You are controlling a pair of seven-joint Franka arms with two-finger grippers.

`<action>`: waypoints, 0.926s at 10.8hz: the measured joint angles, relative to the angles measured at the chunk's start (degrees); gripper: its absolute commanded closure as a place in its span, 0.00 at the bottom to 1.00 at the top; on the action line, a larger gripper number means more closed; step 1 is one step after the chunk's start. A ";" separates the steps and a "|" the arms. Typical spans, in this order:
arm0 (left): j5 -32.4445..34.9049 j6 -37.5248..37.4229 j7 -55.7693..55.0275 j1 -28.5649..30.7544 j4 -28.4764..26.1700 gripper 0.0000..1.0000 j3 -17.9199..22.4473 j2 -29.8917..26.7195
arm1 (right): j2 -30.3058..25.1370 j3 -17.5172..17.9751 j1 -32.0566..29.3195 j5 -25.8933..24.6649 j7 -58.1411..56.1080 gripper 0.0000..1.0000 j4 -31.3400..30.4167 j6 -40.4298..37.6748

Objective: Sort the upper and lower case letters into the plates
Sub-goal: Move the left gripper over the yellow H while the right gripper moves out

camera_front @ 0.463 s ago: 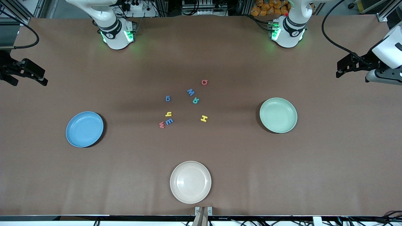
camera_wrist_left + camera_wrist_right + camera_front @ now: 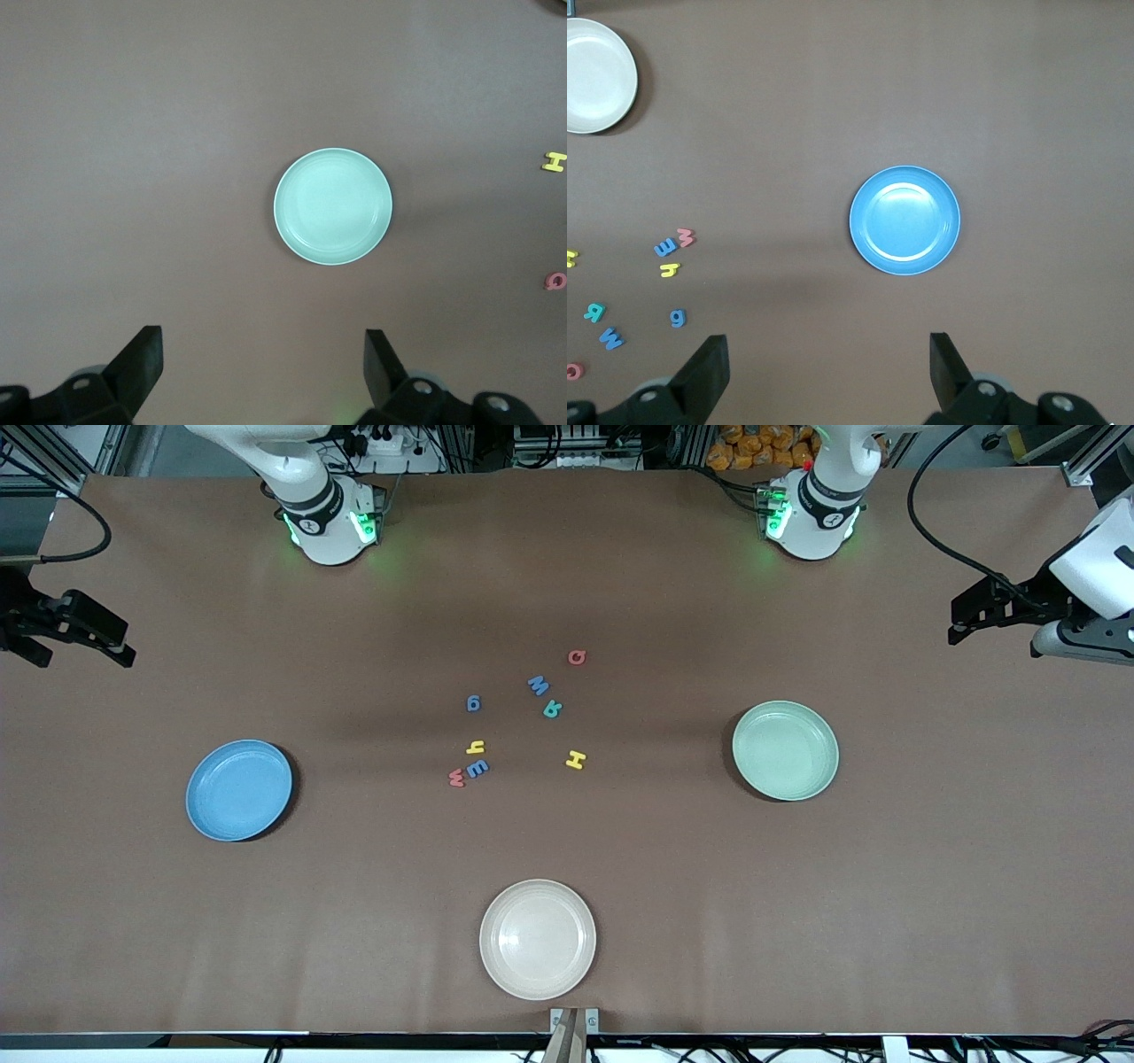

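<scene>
Several small foam letters lie loose at mid-table: a red one [image 2: 577, 657], blue ones [image 2: 538, 685] [image 2: 474, 704] [image 2: 477, 769], a teal one [image 2: 552, 709], yellow ones [image 2: 477, 747] [image 2: 576, 759] and a second red one [image 2: 457, 778]. The blue plate [image 2: 239, 790] [image 2: 904, 220] sits toward the right arm's end and holds nothing. The mint green plate [image 2: 785, 750] [image 2: 333, 206] sits toward the left arm's end, also bare. My left gripper [image 2: 992, 636] [image 2: 263, 354] hangs open high over its table end. My right gripper [image 2: 81, 657] [image 2: 828, 359] hangs open over the other end.
A cream-white plate [image 2: 538, 939] [image 2: 596, 76] lies nearer to the front camera than the letters, close to the table's front edge. Both arm bases [image 2: 330, 522] [image 2: 811, 514] stand along the table's back edge. Brown table surface [image 2: 372, 886] lies between the plates.
</scene>
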 measured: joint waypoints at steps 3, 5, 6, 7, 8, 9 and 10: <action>0.00 0.00 0.00 -1.21 -0.04 0.00 -0.43 0.97 | 0.18 -0.02 0.01 0.00 0.05 0.00 -0.82 -0.20; 5.62 0.73 -0.01 -3.33 -0.12 0.00 -2.64 2.43 | 0.49 -0.08 -0.01 0.00 0.08 0.00 -1.47 -0.19; 8.16 1.51 -1.39 -4.18 -0.15 0.00 -5.16 3.78 | 0.88 -0.14 -0.05 0.00 0.11 0.00 -1.63 -0.16; 8.69 2.08 -5.83 -5.10 -0.18 0.00 -7.85 5.42 | 1.61 -0.27 -0.20 0.00 0.12 0.00 -1.81 -0.14; 8.36 2.77 -12.11 -6.71 -0.20 0.00 -9.79 7.20 | 2.70 -0.43 -0.44 0.00 0.12 0.00 -1.92 -0.11; 7.74 3.97 -18.17 -8.74 -0.22 0.00 -10.85 8.87 | 4.02 -0.62 -0.62 0.00 0.12 0.00 -1.95 -0.03; 6.67 5.67 -23.37 -10.44 -0.23 0.00 -11.72 10.53 | 5.45 -0.76 -0.71 0.00 0.12 0.00 -1.97 0.40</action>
